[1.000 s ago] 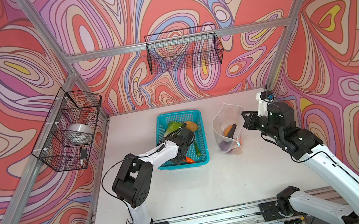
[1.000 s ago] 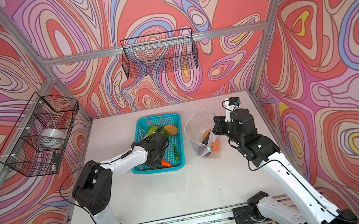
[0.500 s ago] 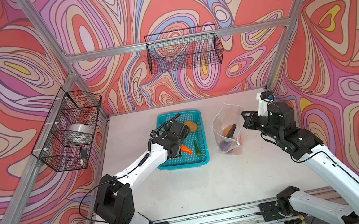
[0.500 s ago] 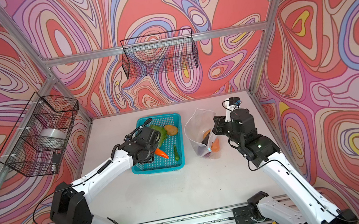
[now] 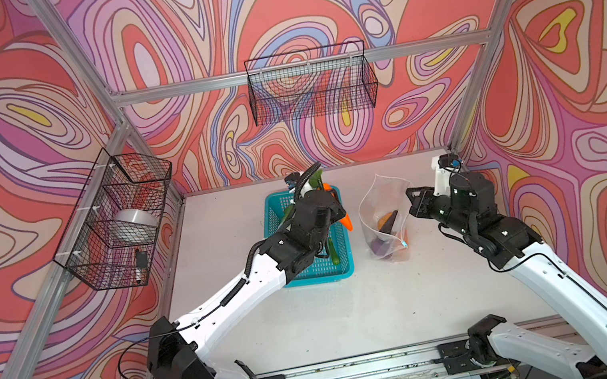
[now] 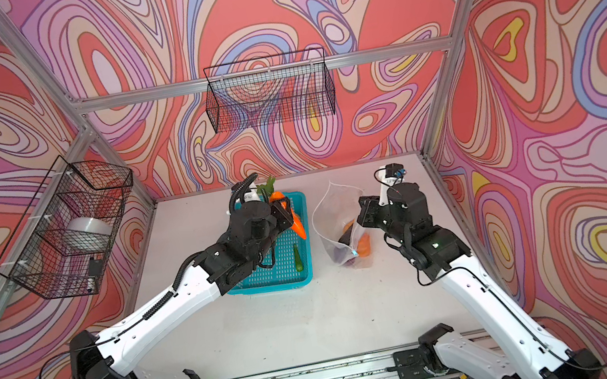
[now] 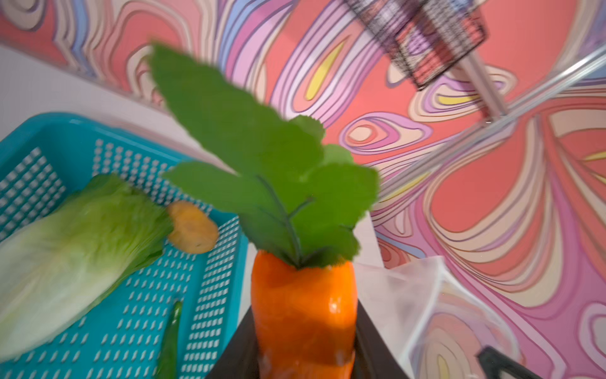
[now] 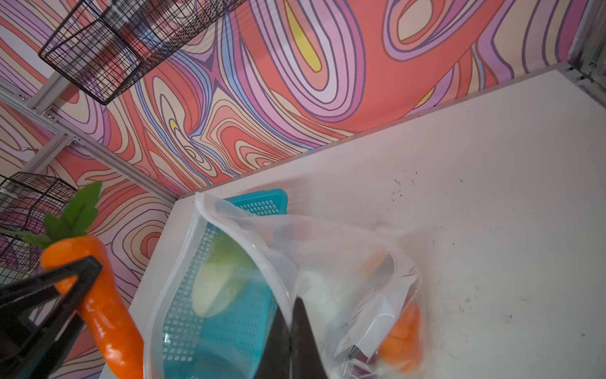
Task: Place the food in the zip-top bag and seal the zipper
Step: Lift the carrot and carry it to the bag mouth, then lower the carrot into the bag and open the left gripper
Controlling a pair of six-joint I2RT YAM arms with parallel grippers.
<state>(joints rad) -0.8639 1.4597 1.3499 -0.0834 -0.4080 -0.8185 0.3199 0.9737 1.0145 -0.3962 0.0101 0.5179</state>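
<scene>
My left gripper (image 5: 334, 204) (image 7: 305, 331) is shut on the orange carrot (image 5: 346, 221) (image 6: 298, 226) (image 7: 305, 302) (image 8: 98, 295). It holds the carrot leaves-up above the teal basket's right edge, close beside the zip-top bag (image 5: 379, 198) (image 6: 332, 206) (image 8: 255, 236). My right gripper (image 5: 412, 201) (image 6: 362, 214) (image 8: 290, 315) is shut on the bag's rim, and the mouth gapes wide. Inside the bag lie an orange pumpkin (image 6: 364, 246) (image 8: 401, 338), a purple onion (image 5: 379, 246) and a dark piece (image 6: 346, 235). The zipper's light-blue slider (image 5: 403, 243) (image 6: 354, 252) hangs at the near end.
The teal basket (image 5: 309, 278) (image 6: 268, 285) (image 7: 49, 137) holds the lettuce (image 7: 65, 249), a tan potato (image 7: 193, 226) and a small green piece (image 6: 298, 258) (image 7: 170, 341). Black wire baskets hang on the back wall (image 5: 311, 88) and left wall (image 5: 117, 219).
My left arm has lifted out of the basket with the carrot and swung right towards the bag. The right arm and the bag have stayed still.
</scene>
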